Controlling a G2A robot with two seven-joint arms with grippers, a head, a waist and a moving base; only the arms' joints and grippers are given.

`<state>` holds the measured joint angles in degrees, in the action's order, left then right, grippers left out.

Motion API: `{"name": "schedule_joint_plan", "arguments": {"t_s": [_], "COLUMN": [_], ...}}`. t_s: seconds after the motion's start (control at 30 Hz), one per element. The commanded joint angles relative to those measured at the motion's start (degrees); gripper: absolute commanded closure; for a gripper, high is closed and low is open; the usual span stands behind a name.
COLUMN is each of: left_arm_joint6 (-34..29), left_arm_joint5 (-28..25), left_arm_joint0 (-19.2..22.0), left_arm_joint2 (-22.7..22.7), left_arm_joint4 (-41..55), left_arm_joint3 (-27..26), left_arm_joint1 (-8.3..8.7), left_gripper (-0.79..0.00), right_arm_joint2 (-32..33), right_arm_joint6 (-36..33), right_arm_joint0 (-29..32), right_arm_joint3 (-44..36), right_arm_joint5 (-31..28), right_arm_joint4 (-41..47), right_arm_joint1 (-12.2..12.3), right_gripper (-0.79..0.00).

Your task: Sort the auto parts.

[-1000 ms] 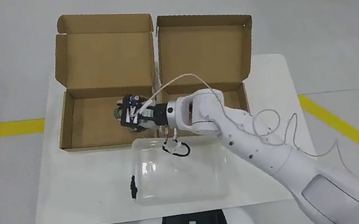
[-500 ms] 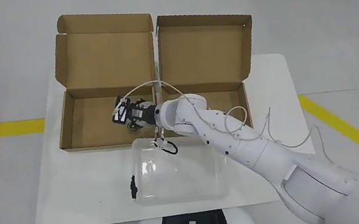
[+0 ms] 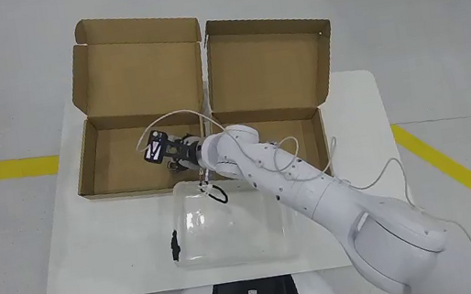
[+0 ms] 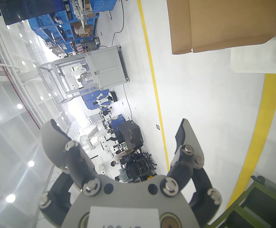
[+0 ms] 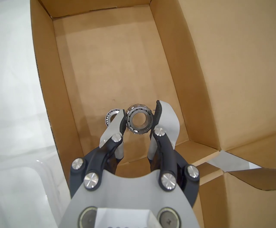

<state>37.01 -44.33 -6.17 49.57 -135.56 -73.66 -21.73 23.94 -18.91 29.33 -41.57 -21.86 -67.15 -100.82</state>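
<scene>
Over the open cardboard box [image 5: 112, 64]: your right pincer [image 5: 139, 115] grips 1 bearing [image 5: 139, 122]; another bearing [image 5: 110, 116] lies inside. Next, probably: lower, then release.

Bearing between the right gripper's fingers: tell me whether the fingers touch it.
Touching. The right wrist view shows both fingers pressed against opposite sides of the bearing, with no gap.

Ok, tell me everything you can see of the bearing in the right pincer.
The bearing is a grey metal ring, by its look a tapered roller type: rollers in a cage around a smooth inner sleeve with an open bore. The right pincer grips it by both sides, bore facing the wrist camera, over the floor of an open cardboard box. A second bearing lies just beside it.
</scene>
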Motion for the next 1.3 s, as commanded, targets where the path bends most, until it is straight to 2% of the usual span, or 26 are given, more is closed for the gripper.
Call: {"name": "schedule_joint_plan", "arguments": {"t_s": [0.0,0.07,0.2,0.3,0.4,0.47,0.53,0.67,0.7,0.73,0.87,1.1,1.27], "left_arm_joint6": [0.00,0.00,0.00,0.00,0.00,0.00,0.00,0.00,0.00,0.00,0.00,0.00,0.00], "left_arm_joint5": [0.00,0.00,0.00,0.00,0.00,0.00,0.00,0.00,0.00,0.00,0.00,0.00,0.00], "left_arm_joint0": [0.00,0.00,0.00,0.00,0.00,0.00,0.00,0.00,0.00,0.00,0.00,0.00,0.00], "left_arm_joint2": [0.00,0.00,0.00,0.00,0.00,0.00,0.00,0.00,0.00,0.00,0.00,0.00,0.00], "left_arm_joint4": [0.00,0.00,0.00,0.00,0.00,0.00,0.00,0.00,0.00,0.00,0.00,0.00,0.00], "left_arm_joint3": [0.00,0.00,0.00,0.00,0.00,0.00,0.00,0.00,0.00,0.00,0.00,0.00,0.00], "left_arm_joint1": [0.00,0.00,0.00,0.00,0.00,0.00,0.00,0.00,0.00,0.00,0.00,0.00,0.00], "left_gripper": [-0.785,-0.785,-0.785,-0.785,-0.785,-0.785,-0.785,-0.785,-0.785,-0.785,-0.785,-0.785,-0.785], "right_arm_joint2": [-0.05,-0.10,-0.21,-0.20,-0.13,0.04,0.46,1.99,2.45,3.05,5.79,12.66,20.24], "right_arm_joint6": [-0.12,0.22,0.54,1.06,1.59,1.90,2.86,5.91,6.84,7.88,11.29,15.72,15.22], "right_arm_joint0": [-0.35,-0.59,-1.06,-1.36,-1.72,-2.13,-2.68,-3.47,-3.63,-3.71,-3.68,0.33,7.62], "right_arm_joint3": [1.71,3.19,5.85,7.55,8.98,9.71,10.15,10.31,10.14,9.89,8.06,-0.93,-12.67], "right_arm_joint5": [-0.25,-0.49,-0.67,-0.76,-0.97,-1.35,-1.24,-1.36,-1.87,-2.67,-6.06,-9.43,-11.57], "right_arm_joint4": [0.22,0.30,0.14,-0.02,-0.22,-0.34,-0.55,-0.65,-0.72,-0.53,-0.27,-2.69,-5.50], "right_arm_joint1": [-0.65,-1.27,-2.39,-3.14,-3.80,-4.14,-4.29,-3.93,-3.69,-3.37,-1.51,4.04,9.12], "right_gripper": [-0.046,-0.095,-0.120,-0.194,-0.314,-0.459,-0.511,-0.520,-0.499,-0.453,-0.416,-0.477,-0.523]}}
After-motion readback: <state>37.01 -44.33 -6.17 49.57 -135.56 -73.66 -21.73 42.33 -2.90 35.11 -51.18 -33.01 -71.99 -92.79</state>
